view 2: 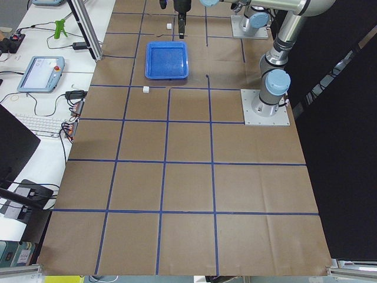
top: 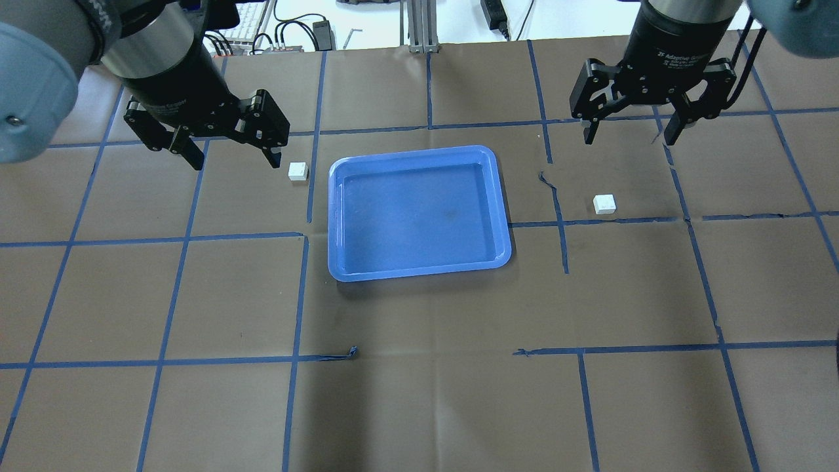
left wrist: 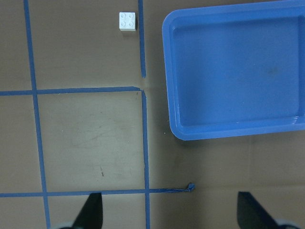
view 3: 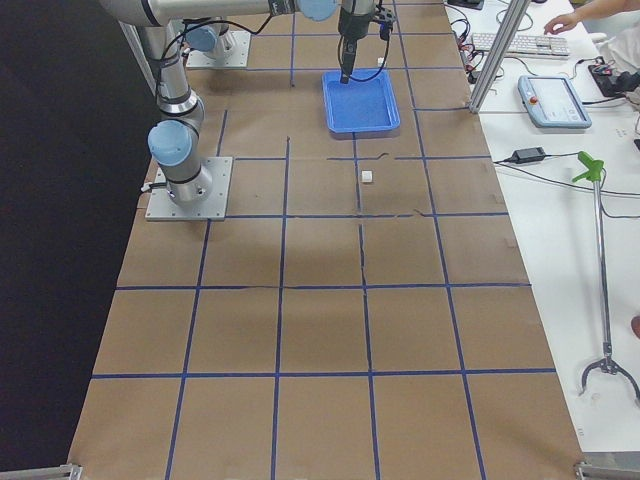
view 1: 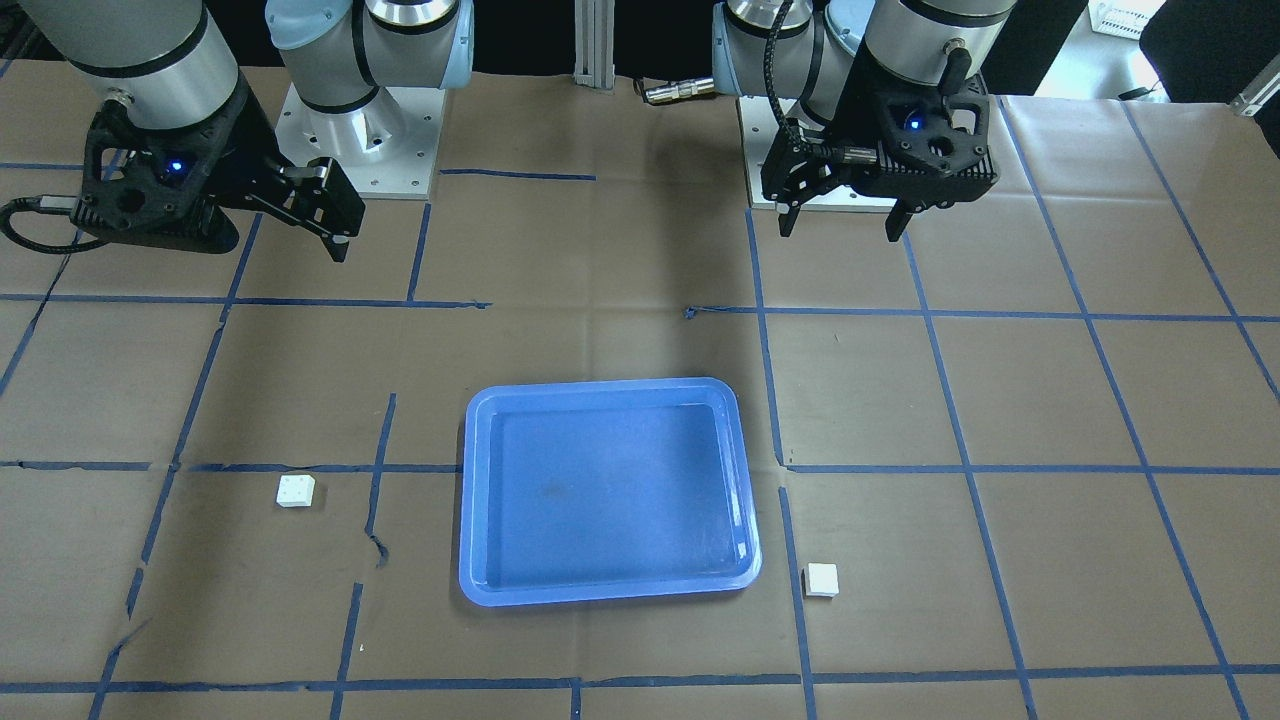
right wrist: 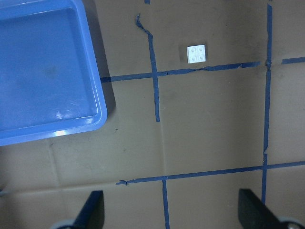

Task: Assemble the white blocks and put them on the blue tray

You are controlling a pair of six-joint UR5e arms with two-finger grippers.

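The blue tray point(top: 341, 216) lies in the middle of the table, with nothing in it. One white block point(top: 298, 171) sits on the paper just off the tray's far-left corner, and shows in the left wrist view point(left wrist: 127, 21). The other white block point(top: 604, 204) sits to the right of the tray, and shows in the right wrist view point(right wrist: 196, 54). My left gripper point(top: 234, 159) is open and empty, raised above the table left of the first block. My right gripper point(top: 629, 139) is open and empty, raised on my side of the second block.
Brown paper with a grid of blue tape lines covers the table. The two arm bases point(view 1: 350, 130) stand at the robot's edge. A keyboard, a tablet and cables lie on the bench past the far edge point(view 2: 41, 71).
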